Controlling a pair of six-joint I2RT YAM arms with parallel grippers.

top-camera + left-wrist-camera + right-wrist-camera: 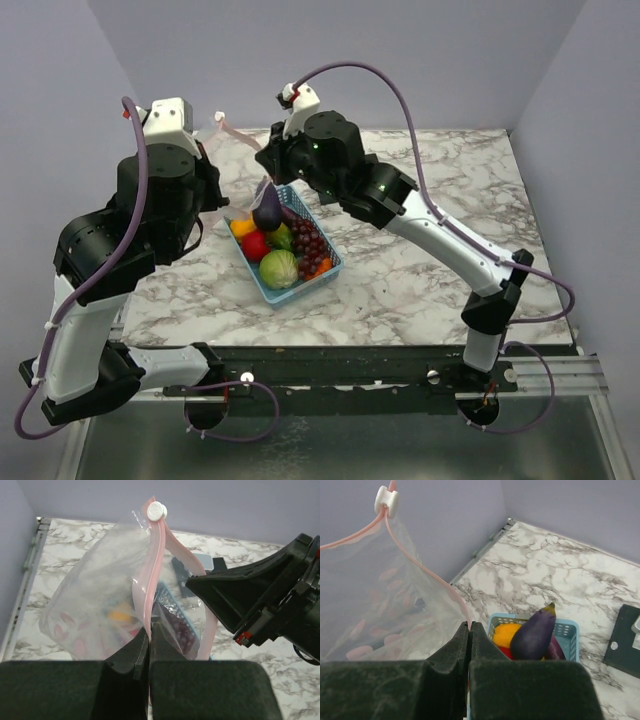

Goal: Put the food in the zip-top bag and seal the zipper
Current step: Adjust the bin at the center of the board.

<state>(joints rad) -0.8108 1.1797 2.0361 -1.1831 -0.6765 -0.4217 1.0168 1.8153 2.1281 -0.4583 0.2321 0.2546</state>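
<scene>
**Fig. – Bag held open over the basket (top + both wrist views).** You see the zip-top bag (95,580) lifted off the marble counter (420,270), strung between the two arms at the far-left end of the light-blue basket (300,290).

- **L fingers** (148,635): closed, pinching one lip of the zipper (153,575).
- **R fingers** (469,632): closed, pinching the opposite lip.
- **Mouth:** the white slider (156,511) sits at the top end of the strip. Below it the two pink lips part, i.e. the mouth is open.
- **Bag wall:** it hangs crumpled and is clear w/ pink marks. In the L wrist view the basket and its contents show blurred through it.
- **Food** (285,250): it lies in the basket on the counter, below the bag.
  - Green cabbage (279,268) at the near end.
  - Dark grape bunch (311,243) along the right side.
  - Red piece (256,245) and yellow piece (242,227) on the left side.
  - Orange bits (322,267) by the right rim.
  - Purple eggplant (532,635) tilted on top of the pile at the far end, stem up, approx. under the R fingers.
</scene>
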